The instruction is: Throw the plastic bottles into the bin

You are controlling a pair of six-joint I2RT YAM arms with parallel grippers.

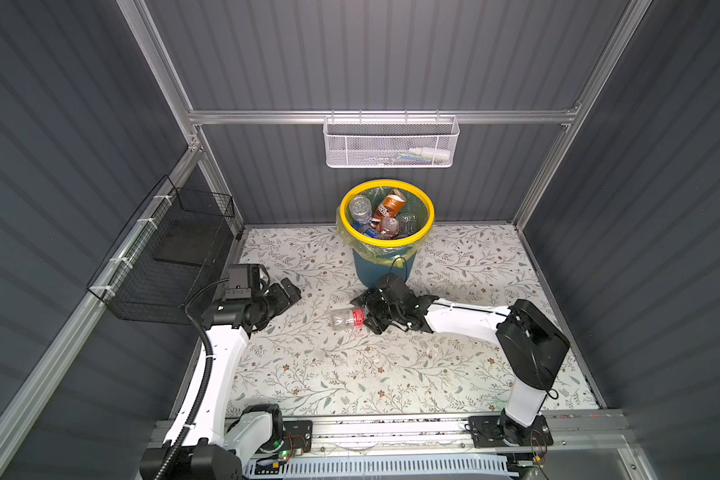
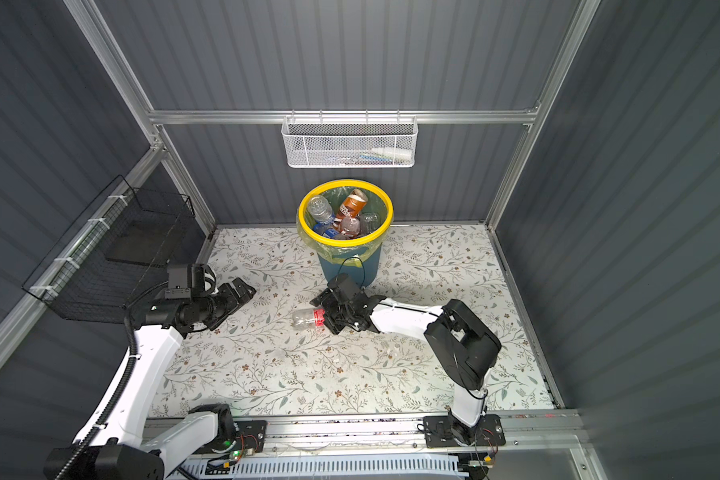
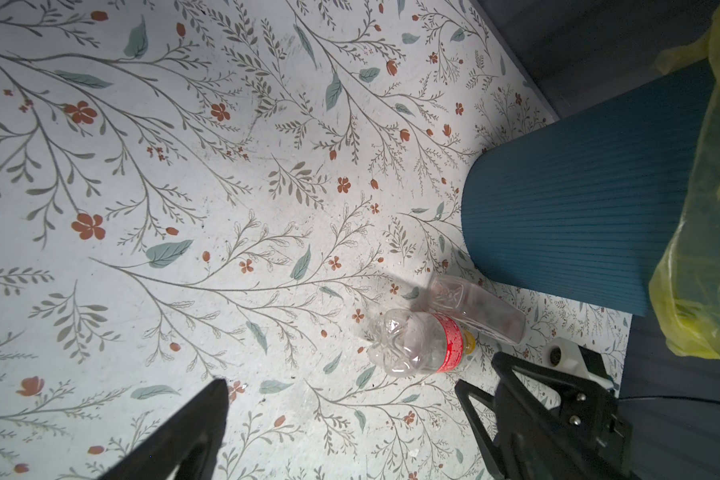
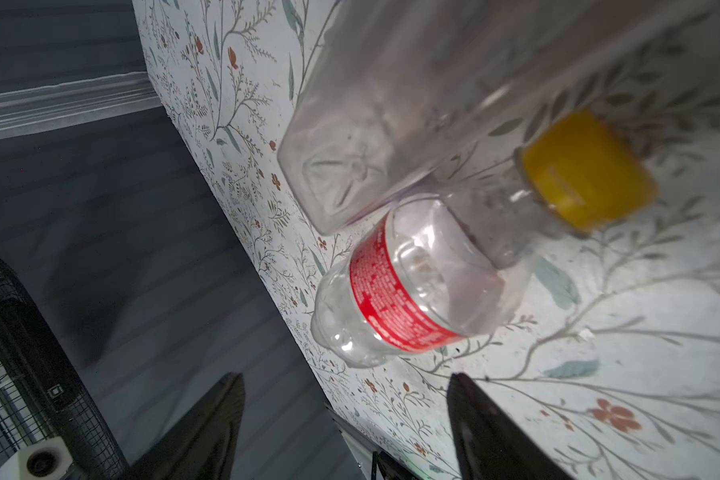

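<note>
Right wrist view: red-labelled clear bottle [image 4: 395, 299] on its side on the floral tabletop [image 4: 599, 332], yellow cap [image 4: 578, 170] on its neck, and a second clear bottle [image 4: 391, 104], square-based and unlabelled, lying alongside and touching it near the shoulder. Just short of both, the right gripper [image 4: 344, 378], jaws parted to a middling width with nothing between them. Left wrist view: same two, red-labelled clear bottle [image 3: 416, 343] and second clear bottle [image 3: 474, 311], on the tabletop just in front of the bin [image 3: 578, 216], the unlabelled one nearer its ribbed teal wall; whether touching that wall, cannot tell. Both top views: bin [image 1: 366, 270] [image 2: 329, 270] upright at the back of the tabletop, yellow-rimmed, lined with a translucent yellow-green bag, already holding several bottles [image 1: 360, 212], among them a brown-labelled one [image 1: 387, 208] lying aslant. In front of the bin and a little left of it, the red-labelled clear bottle [image 1: 347, 319] [image 2: 308, 318], cap end toward the right gripper [image 1: 366, 316] [image 2: 323, 316], low over the tabletop directly in front of the bin; second clear bottle hidden by that gripper there. Well to the left of the bin, the left gripper [image 1: 294, 291] [image 2: 244, 291], jaws spread to their widest, empty, apart from every bottle. Above the bin on the rear wall, a white mesh basket [image 1: 391, 143]; far left of the bin, on the side wall, a black wire basket [image 1: 175, 249].
</note>
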